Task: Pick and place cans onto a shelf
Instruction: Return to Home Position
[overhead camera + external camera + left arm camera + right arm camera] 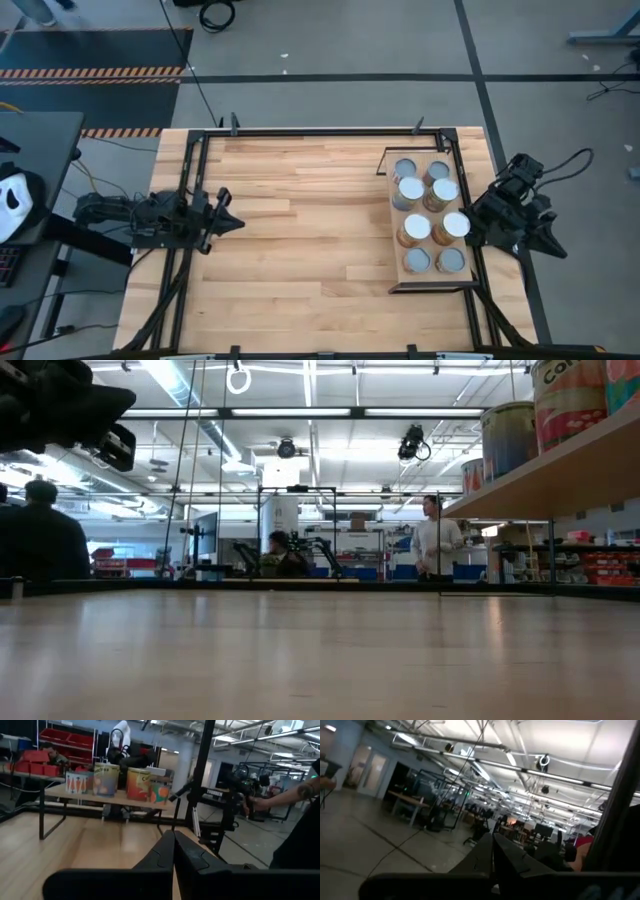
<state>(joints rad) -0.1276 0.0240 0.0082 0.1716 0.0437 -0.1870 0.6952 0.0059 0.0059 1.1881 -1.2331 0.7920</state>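
The shelf (396,213), a light-wood board on a thin black frame, stands on the table's right part. Several cans (416,228) stand upright on it in two rows, some with white tops, some with grey tops (451,261). The shelf (95,794) and cans (137,782) also show in the left wrist view, and from below in the low view (570,400). My left gripper (236,221) is shut and empty at the table's left edge, pointing toward the shelf. My right gripper (550,246) is shut and empty beyond the table's right edge, pointing away from the table.
A black metal frame (300,131) runs along the table's edges. Bare planks (300,220) lie between my left gripper and the shelf. People stand in the room beyond the table (432,535), and a person's arm (285,797) shows in the left wrist view.
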